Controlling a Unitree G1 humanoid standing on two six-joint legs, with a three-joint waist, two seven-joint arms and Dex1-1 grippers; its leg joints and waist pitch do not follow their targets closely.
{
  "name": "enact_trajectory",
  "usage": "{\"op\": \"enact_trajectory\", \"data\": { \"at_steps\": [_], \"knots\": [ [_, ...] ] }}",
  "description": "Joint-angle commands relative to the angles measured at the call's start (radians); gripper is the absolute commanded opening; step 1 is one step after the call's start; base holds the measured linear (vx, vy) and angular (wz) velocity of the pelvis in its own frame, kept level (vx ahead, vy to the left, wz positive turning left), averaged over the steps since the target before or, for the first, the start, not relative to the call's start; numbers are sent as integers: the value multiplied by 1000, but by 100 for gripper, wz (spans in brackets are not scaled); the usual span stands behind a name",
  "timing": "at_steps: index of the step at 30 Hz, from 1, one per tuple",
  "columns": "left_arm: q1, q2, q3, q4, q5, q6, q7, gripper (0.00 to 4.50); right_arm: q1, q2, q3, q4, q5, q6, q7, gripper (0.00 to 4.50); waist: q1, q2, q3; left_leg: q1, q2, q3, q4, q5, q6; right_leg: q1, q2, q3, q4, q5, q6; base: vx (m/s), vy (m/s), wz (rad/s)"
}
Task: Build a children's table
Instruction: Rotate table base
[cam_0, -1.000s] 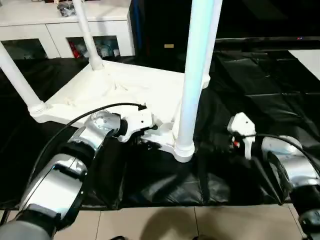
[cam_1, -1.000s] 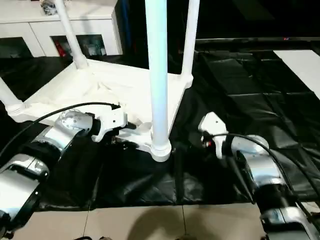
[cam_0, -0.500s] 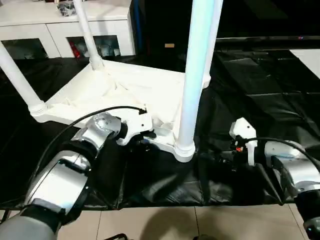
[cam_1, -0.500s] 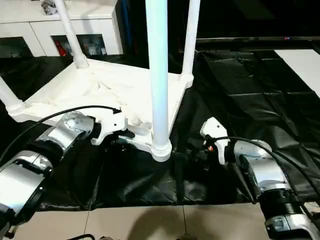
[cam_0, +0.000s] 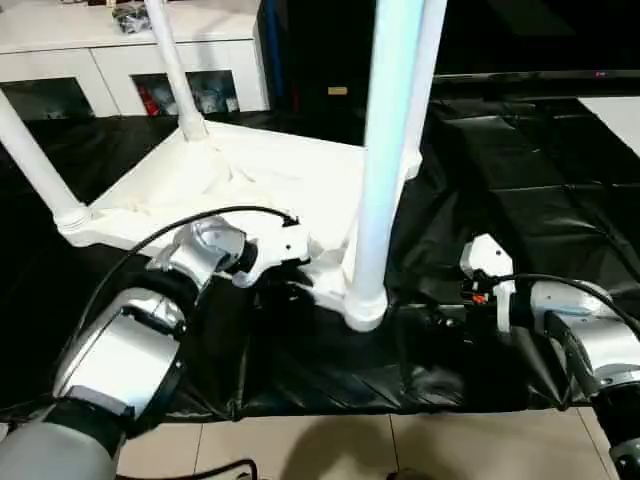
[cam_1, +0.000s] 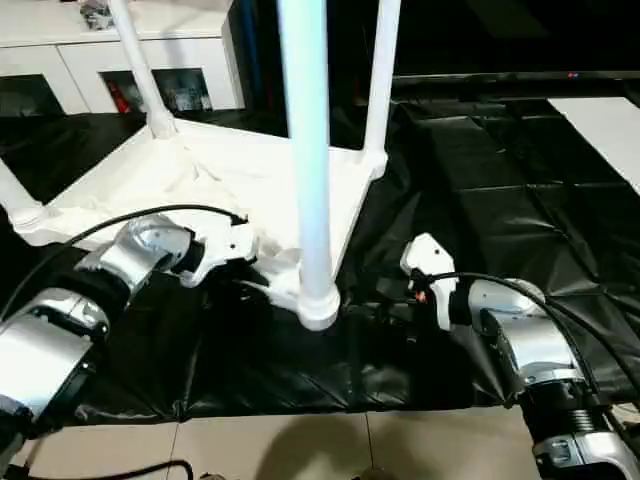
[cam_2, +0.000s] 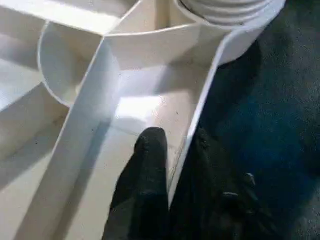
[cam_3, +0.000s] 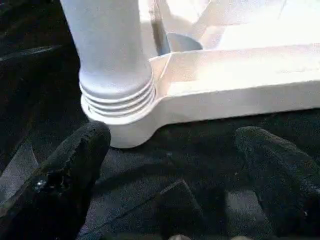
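From the head, the tabletop (cam_0: 250, 185) lies upside down on the black sheet (cam_0: 520, 190), its four legs (cam_0: 385, 150) pointing straight up.

The left wrist shows the left gripper (cam_2: 172, 150) pinching the tabletop's near rim, probably to steady it.

The right wrist shows the right gripper (cam_3: 175, 150) spread wide, empty, facing the near-right corner socket (cam_3: 120, 112).

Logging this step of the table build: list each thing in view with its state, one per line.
Tabletop: upside down on the black mat, ribs up.
Legs: four, standing upright in the corner sockets.
Left gripper: shut on the tabletop's rim.
Right gripper: open, empty, near the closest leg's socket.
Cabinet: doors closed.
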Motion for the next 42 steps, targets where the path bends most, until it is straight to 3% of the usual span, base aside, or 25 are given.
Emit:
{"op": "enact_trajectory", "data": {
  "at_steps": [1, 5, 10, 11, 14, 16, 22, 25, 30, 32, 35, 37, 42],
  "knots": [
    [4, 13, -22, 30, 25, 36, -33, 62, 0, -10, 1, -18, 4, 5, 6, 450, 8, -11, -70, 11, 9, -5, -68, -293, 61, 57, -18, 10, -69, -208, -274, 0, 0, 0],
    [3, 24, -30, 27, 35, 79, -80, 42, 3, -10, 4, -17, 0, -4, 4, 450, 6, -10, -69, 9, 7, -4, -69, -292, 58, 58, -17, 10, -71, -210, -277, 0, 0, 0],
    [3, -22, 56, 22, -36, 242, -1, 22, 8, 2, 7, -14, -13, -19, -23, 450, 4, -10, -67, 12, 6, -4, -70, -312, 54, 55, -17, 10, -76, -261, -271, 0, 0, 0],
    [9, -28, 62, 17, -42, 253, -2, 21, 9, 4, 8, -16, -14, -18, -25, 450, 2, -14, -67, 12, 6, -3, -70, -311, 55, 55, -17, 10, -78, -268, -267, 0, 0, 0],
    [24, -35, 63, 4, -42, 262, 12, 17, 12, 8, 10, -19, -16, -18, -31, 450, 0, -11, -68, 9, 5, -5, -70, -305, 62, 56, -16, 9, -78, -265, -264, 0, 0, 0],
    [47, -50, 71, -19, -49, 285, 44, 10, 14, 14, 11, -16, -22, -25, -43, 450, -7, -15, -67, 6, 3, -5, -68, -305, 71, 57, -16, 7, -78, -265, -262, 0, 0, 0],
    [109, -99, 130, -120, -98, 329, 127, 2, 7, 19, 14, 0, -34, -37, -65, 450, -12, -14, -66, 9, 6, -5, -70, -315, 78, 50, -15, 7, -85, -319, -246, 0, 0, 0],
    [130, -113, 147, -154, -105, 330, 173, 2, 5, 21, 15, 2, -35, -38, -70, 450, -13, -13, -67, 11, 7, -7, -72, -325, 78, 50, -14, 7, -87, -324, -237, 0, 0, 0],
    [174, -123, 158, -201, -123, 223, 192, 2, 3, 26, 18, 3, -39, -41, -78, 450, -15, -15, -70, 7, 8, -7, -73, -313, 88, 51, -14, 6, -86, -287, -237, 0, 0, 0],
    [194, -114, 149, -217, -118, 165, 172, 58, 3, 27, 18, 5, -41, -44, -79, 450, -14, -13, -69, 6, 8, -8, -74, -306, 93, 52, -14, 6, -86, -276, -238, 0, 0, 0],
    [216, -98, 139, -233, -108, 140, 159, 63, 3, 25, 19, 10, -44, -50, -80, 450, -13, -11, -71, 6, 11, -6, -72, -291, 97, 52, -16, 7, -80, -234, -252, 0, 0, 0],
    [214, -92, 141, -225, -105, 143, 170, 102, 3, 24, 19, 9, -44, -51, -80, 450, -14, -12, -71, 6, 10, -5, -72, -288, 97, 53, -15, 7, -80, -235, -250, 0, 0, 0],
    [216, -69, 159, -206, -117, 87, 156, 102, 3, 20, 19, 8, -41, -52, -79, 450, -14, -12, -68, 6, 10, -5, -73, -302, 89, 51, -16, 7, -84, -273, -240, 0, 0, 0]
  ]
}}
